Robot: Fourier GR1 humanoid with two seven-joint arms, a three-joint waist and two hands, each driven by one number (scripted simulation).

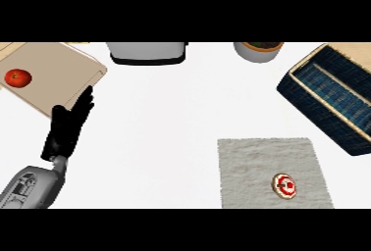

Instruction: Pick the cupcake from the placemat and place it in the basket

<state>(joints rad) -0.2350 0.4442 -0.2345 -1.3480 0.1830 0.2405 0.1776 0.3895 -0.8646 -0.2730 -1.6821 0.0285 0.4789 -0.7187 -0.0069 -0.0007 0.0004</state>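
The cupcake (285, 186) sits on the grey placemat (253, 162), toward the mat's lower right part, seen from above as a round top with red and white icing. Nothing touches it. The placemat lies flat on the white counter (167, 122), at about 5 o'clock in the view.

From the cupcake, the dark blue woven basket (319, 117) lies at about 1 o'clock, set at an angle against the right edge, its pale rim and its inside showing. Its near corner is close to the mat's upper right corner but apart from it.

The left hand (69, 127) is at about 10 o'clock from the cupcake, well apart from it across the bare counter. Its fingers are straight and held together, pointing toward 1 o'clock, and it holds nothing. The fingertips overlap the lower right edge of the tan cutting board (58, 68); whether they touch it cannot be told. The grey forearm (29, 188) comes in from the lower left corner.

A red fruit (18, 77) rests on the board near the left edge. At 12 o'clock of the view stands a grey appliance (147, 53), and at its right a potted plant (258, 49).
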